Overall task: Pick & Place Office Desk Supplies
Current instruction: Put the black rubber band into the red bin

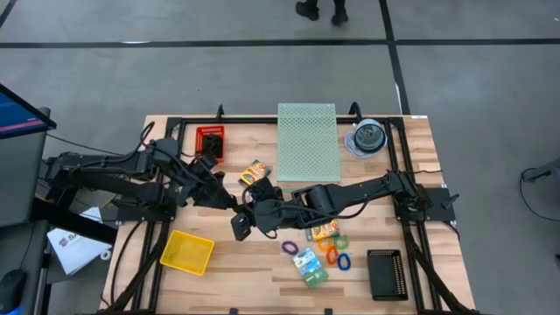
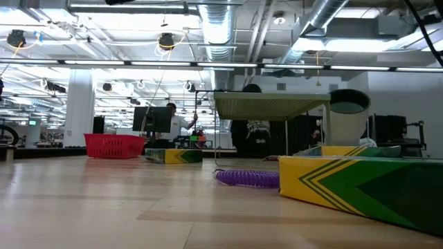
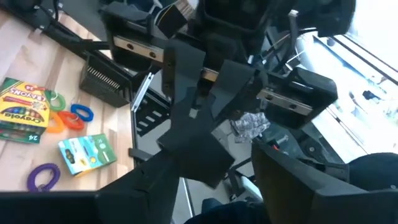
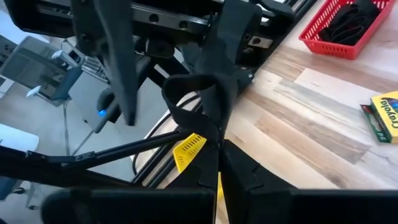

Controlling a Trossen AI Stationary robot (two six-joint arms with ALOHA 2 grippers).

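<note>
Black, limp and light, the looped fabric band hangs mid-table above the wood, pinched in my right gripper (image 1: 241,223), whose fingers are clamped on it. My left gripper (image 1: 229,199) faces it, jaws apart. I judge its springy steel slippery; best taken across the flat folded body.

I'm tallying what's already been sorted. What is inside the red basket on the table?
The red basket holds dark black items, seemingly looped or tangled together. What they are is unclear, and anything beneath them is covered. The high view shows only dark contents in it.
</note>
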